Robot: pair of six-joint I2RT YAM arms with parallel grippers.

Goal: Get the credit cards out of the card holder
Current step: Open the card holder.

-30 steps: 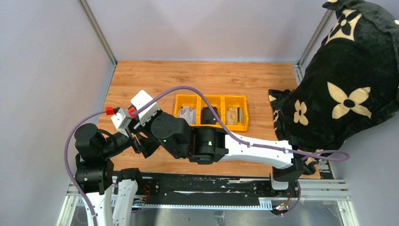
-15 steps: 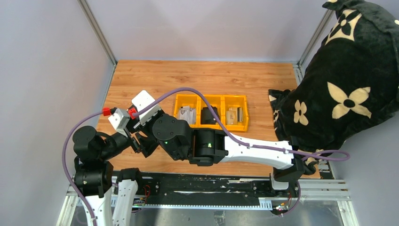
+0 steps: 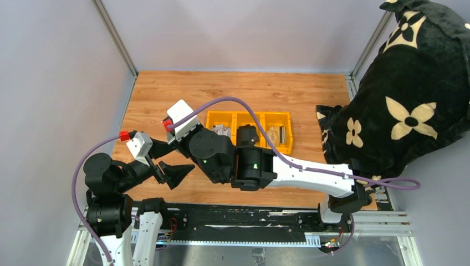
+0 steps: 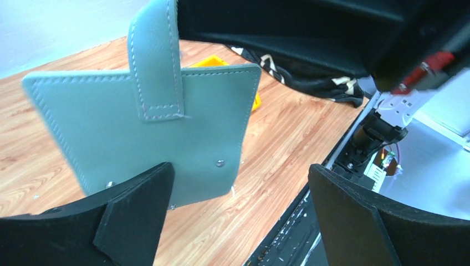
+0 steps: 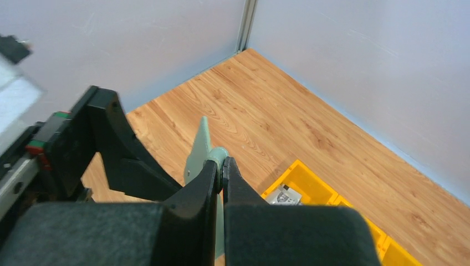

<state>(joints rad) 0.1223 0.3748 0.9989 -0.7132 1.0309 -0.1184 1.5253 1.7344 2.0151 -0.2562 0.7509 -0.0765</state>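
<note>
The pale grey-green card holder [image 4: 155, 127] hangs upright above the wood table. Its outer face, closing strap and snap stud face the left wrist camera. My right gripper [image 5: 223, 163] is shut on its closing strap. In the top view the right gripper [image 3: 166, 151] is mostly hidden under its wrist, and the holder is hidden there too. My left gripper [image 4: 239, 169] is open, with the holder's lower corner in front of its left finger and no contact showing. In the top view the left gripper [image 3: 169, 174] is just near of the right wrist. No credit card shows.
A row of three yellow bins [image 3: 248, 148] holding small items stands mid-table, and also shows in the right wrist view [image 5: 310, 177]. A black blanket with cream flowers [image 3: 410, 111] covers the right side. Purple cables [image 3: 221, 102] arc over both arms. Grey walls enclose the table.
The left gripper has stayed open and barely moved. The right wrist has moved right and away from it, keeping the card holder.
</note>
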